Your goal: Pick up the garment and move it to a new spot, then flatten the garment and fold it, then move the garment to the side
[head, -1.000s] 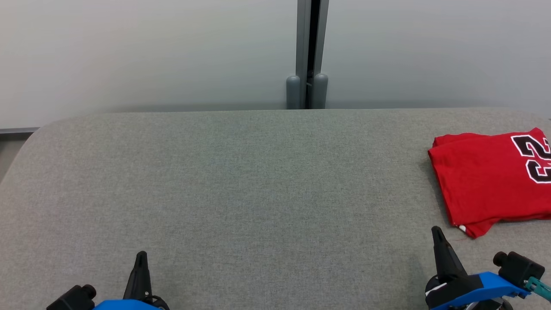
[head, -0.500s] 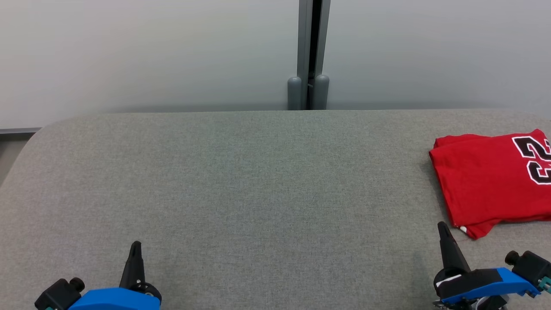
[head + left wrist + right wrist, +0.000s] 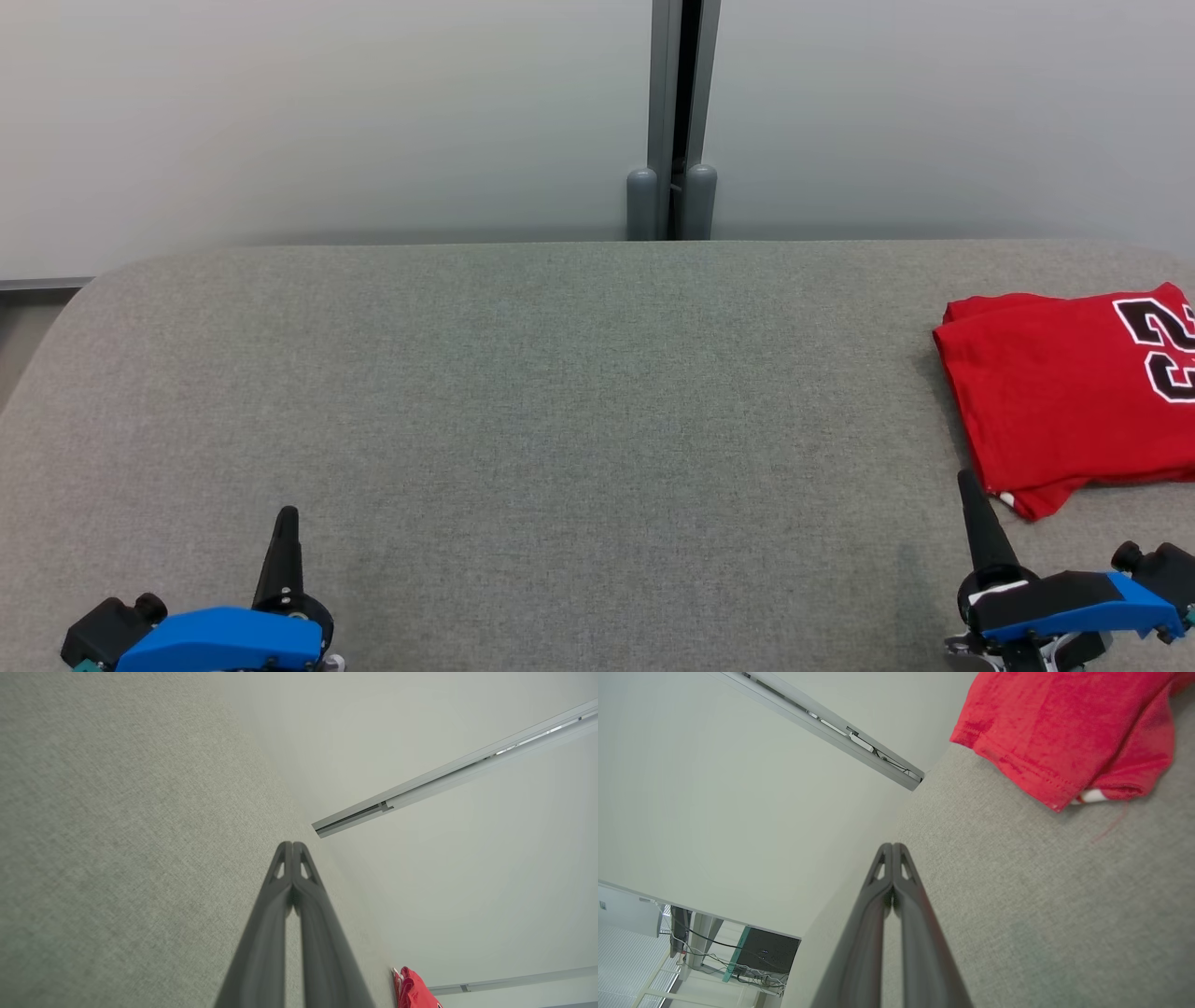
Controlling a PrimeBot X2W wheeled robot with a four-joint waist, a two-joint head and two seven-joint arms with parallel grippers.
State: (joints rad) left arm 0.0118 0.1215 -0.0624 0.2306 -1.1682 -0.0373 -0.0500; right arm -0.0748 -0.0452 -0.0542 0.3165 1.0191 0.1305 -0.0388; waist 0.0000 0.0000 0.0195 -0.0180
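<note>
A folded red garment (image 3: 1064, 383) is lying at the right edge of the grey tabletop (image 3: 560, 392). The left tool (image 3: 287, 516) and right tool (image 3: 965, 481) are pointing forward near the front edge, fingers pressed together, gripping nothing, the right one sitting near the garment's corner.

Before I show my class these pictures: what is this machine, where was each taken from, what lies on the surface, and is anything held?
It is a two-armed robot. The overview picture comes from its head camera, looking down at a grey fabric surface. The other two come from cameras on its wrists, each looking along that arm's dark fingers. A folded red garment with black numerals lies at the robot's right. The left gripper and right gripper are both shut and hold nothing.
</note>
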